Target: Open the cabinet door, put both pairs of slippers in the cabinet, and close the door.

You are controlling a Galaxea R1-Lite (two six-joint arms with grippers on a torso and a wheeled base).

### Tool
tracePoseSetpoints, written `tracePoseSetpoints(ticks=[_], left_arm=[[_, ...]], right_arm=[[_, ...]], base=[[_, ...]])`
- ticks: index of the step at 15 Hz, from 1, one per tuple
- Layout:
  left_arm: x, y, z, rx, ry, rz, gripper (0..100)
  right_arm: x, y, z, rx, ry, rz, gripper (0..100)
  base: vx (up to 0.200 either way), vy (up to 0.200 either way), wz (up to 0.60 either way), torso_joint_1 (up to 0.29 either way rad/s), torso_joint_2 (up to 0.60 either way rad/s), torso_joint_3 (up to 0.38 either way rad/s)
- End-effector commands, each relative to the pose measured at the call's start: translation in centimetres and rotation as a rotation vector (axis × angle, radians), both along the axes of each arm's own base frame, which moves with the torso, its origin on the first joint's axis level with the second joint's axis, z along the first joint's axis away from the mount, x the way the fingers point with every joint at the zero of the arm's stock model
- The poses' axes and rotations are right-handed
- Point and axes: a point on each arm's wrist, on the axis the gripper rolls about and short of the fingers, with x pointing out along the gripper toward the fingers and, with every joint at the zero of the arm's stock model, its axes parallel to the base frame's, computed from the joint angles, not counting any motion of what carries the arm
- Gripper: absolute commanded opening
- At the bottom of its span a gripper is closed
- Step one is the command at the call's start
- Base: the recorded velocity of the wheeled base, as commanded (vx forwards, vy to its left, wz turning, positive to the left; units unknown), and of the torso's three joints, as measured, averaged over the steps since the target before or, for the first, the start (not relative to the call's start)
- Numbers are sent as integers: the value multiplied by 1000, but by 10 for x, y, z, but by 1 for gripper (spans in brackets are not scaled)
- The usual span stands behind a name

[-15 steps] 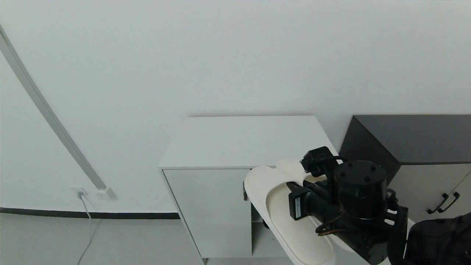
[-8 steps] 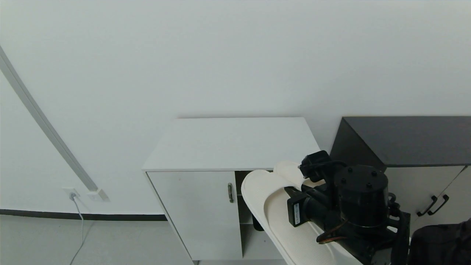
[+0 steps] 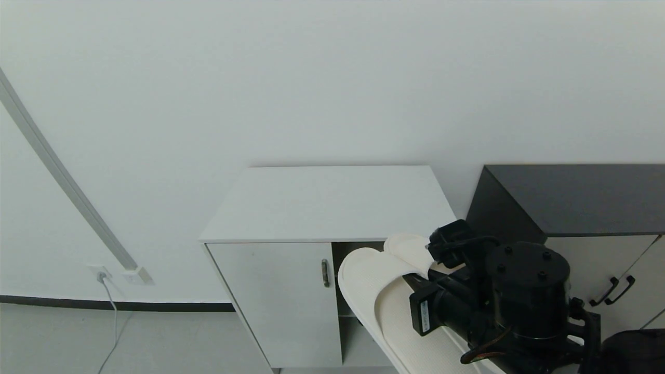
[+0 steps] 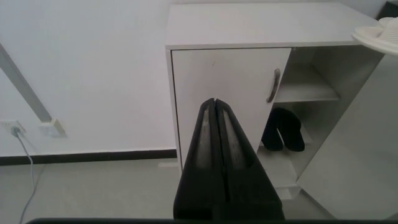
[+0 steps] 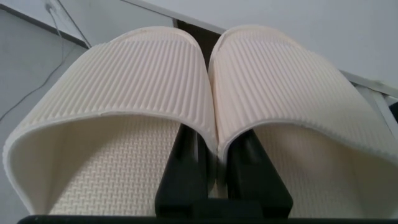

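Observation:
The white cabinet [image 3: 327, 202] has its left door [image 3: 280, 301] closed and its right half standing open. A pair of cream slippers [image 3: 374, 291] hangs in front of that opening, toes toward it. My right gripper [image 5: 214, 155] is shut on the cream slippers [image 5: 155, 81], pinching their inner edges together. A pair of black slippers [image 4: 283, 129] lies on the cabinet's lower shelf. The swung-out right door [image 4: 354, 149] shows in the left wrist view. My left gripper [image 4: 214, 106] is shut on nothing, back from the closed door and low.
A dark-topped cabinet [image 3: 571, 197] with black handles stands right of the white one. A wall socket [image 3: 101, 272] with a hanging cable and a slanted conduit [image 3: 62, 176] are on the wall at left. Bare floor lies in front of the left door.
The head camera shifted at first, so the cabinet sits further left in the picture. Since then my right arm has moved slightly with the cream slippers.

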Motion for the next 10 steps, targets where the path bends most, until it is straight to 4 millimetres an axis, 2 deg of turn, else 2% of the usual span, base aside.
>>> tracePoseSetpoints(ticks=[1, 6, 10], left_arm=[[0, 0, 0, 0, 0, 0, 0], [0, 0, 0, 0, 2, 0, 0], [0, 0, 0, 0, 2, 0, 0]], right_arm=[[-2, -2, 1, -11, -6, 3, 0], [-3, -2, -2, -20, -2, 4, 0], [-3, -2, -3, -22, -1, 4, 0]], base=[[0, 0, 0, 0, 0, 0], [0, 0, 0, 0, 0, 0], [0, 0, 0, -135, 305, 167]])
